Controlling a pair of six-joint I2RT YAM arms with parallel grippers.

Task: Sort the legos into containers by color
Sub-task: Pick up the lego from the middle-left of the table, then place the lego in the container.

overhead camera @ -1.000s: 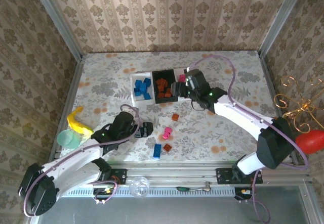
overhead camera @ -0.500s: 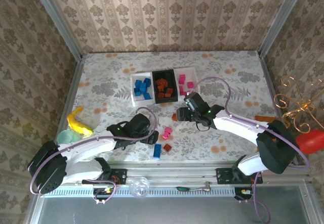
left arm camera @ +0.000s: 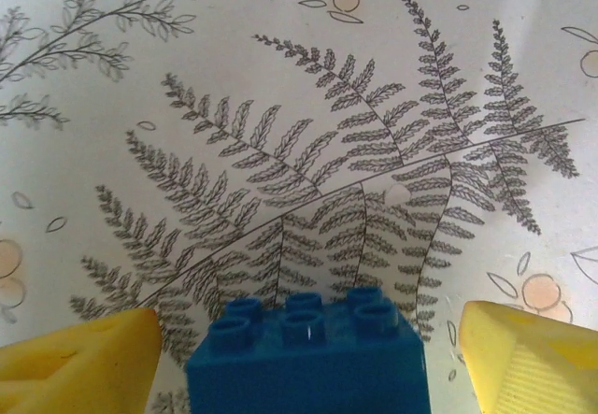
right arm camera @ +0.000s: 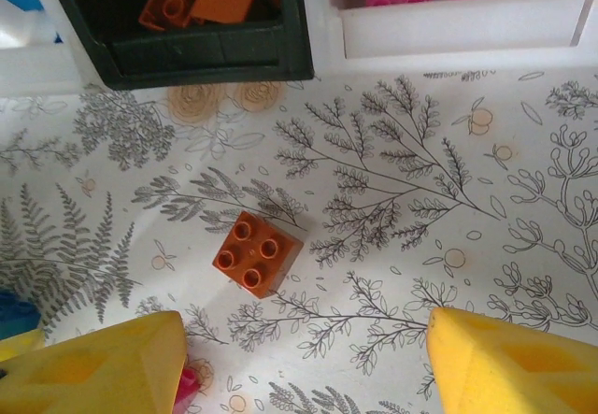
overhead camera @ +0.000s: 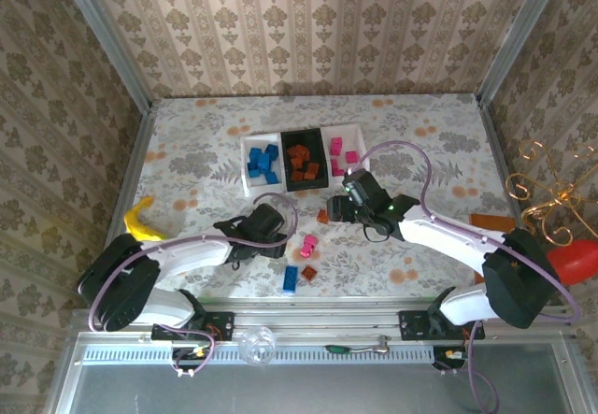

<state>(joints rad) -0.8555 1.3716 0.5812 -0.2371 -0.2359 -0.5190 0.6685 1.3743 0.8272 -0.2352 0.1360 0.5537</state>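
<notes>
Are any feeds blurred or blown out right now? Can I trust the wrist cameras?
Top external: evenly lit but soft, the pale tablecloth slightly washed out, no glare spots. Left wrist: fern print crisp, the blue brick at the bottom edge cropped and a little soft. Right wrist: sharp on the orange brick, studs clear.

tablecloth (left arm camera: 280, 78): white, grey ferns
near brick (left arm camera: 306, 363): blue
four-stud brick (right arm camera: 255, 253): orange
middle tray (right arm camera: 187, 59): black
right finger pads (right arm camera: 509, 363): yellow

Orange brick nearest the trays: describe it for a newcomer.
Find the three joined trays on the table. In front of the black middle tray lies a loose orange brick. Square, four studs, it sits nearer the trays than the pink brick.
</notes>
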